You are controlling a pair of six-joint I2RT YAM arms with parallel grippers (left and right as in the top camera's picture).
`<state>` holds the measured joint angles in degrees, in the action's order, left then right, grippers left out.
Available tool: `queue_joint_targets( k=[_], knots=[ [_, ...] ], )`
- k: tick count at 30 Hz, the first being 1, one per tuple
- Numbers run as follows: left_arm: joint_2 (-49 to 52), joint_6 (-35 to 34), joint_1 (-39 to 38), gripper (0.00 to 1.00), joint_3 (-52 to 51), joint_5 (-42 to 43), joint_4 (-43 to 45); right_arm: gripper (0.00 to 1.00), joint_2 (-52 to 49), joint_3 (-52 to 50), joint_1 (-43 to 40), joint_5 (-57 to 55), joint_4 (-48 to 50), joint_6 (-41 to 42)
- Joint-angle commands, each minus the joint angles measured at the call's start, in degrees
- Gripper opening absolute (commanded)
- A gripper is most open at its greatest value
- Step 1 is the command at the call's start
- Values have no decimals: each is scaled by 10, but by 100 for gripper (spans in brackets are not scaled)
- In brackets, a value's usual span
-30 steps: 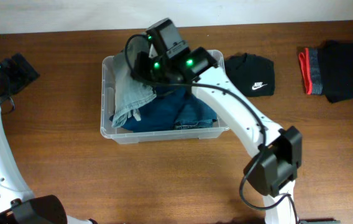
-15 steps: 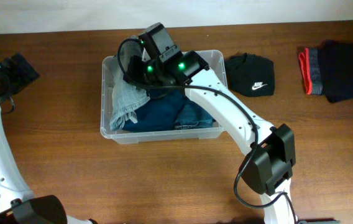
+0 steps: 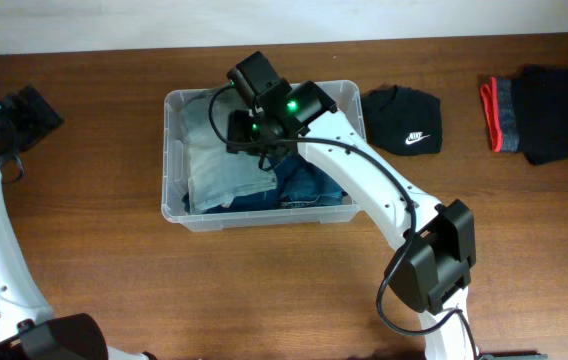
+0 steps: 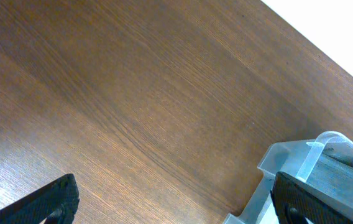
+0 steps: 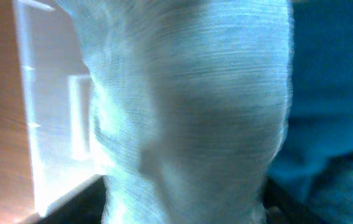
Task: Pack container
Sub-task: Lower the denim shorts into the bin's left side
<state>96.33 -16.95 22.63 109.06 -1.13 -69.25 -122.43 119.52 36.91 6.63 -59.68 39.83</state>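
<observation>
The clear container [image 3: 172, 150] stands on the table left of centre, and its corner [image 4: 288, 163] shows in the left wrist view. A light blue denim garment [image 3: 219, 168] lies in its left half beside dark blue jeans [image 3: 314, 185]. My right gripper [image 3: 248, 130] hovers low over the light garment [image 5: 195, 112]. Its dark fingers [image 5: 71, 208] stand wide apart at the frame's bottom corners, open, with the cloth loose between them. Far to the left, my left gripper [image 3: 26, 112] is open over bare wood, nothing between its fingers [image 4: 55, 199].
A black garment with a white logo [image 3: 404, 120] lies just right of the container. A folded black item with a red and grey edge [image 3: 539, 112] sits at the far right. The right arm reaches from the front edge across the container's right side.
The right gripper has opened and let go of the light denim garment, which has dropped from a bunched hang to lie flat in the container's left half. The left arm has not moved.
</observation>
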Motion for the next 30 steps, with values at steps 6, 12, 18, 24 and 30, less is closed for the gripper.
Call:
queue_joint_targets(
  k=[6, 12, 18, 24, 30],
  knots=[
    [6, -3, 2, 99, -3, -3, 0, 84, 16, 18, 2, -105, -29, -50],
    [6, -3, 2, 99, -3, -3, 0, 84, 45, 53, 2, -168, -42, -72],
    [6, -3, 2, 99, -3, -3, 0, 30, 45, 72, 2, -157, -31, -81],
    [6, -3, 2, 99, -3, -3, 0, 4, 13, 70, 3, -128, -31, -97],
    [6, -3, 2, 99, -3, -3, 0, 4, -51, 70, 4, -92, -31, -98]
  ],
)
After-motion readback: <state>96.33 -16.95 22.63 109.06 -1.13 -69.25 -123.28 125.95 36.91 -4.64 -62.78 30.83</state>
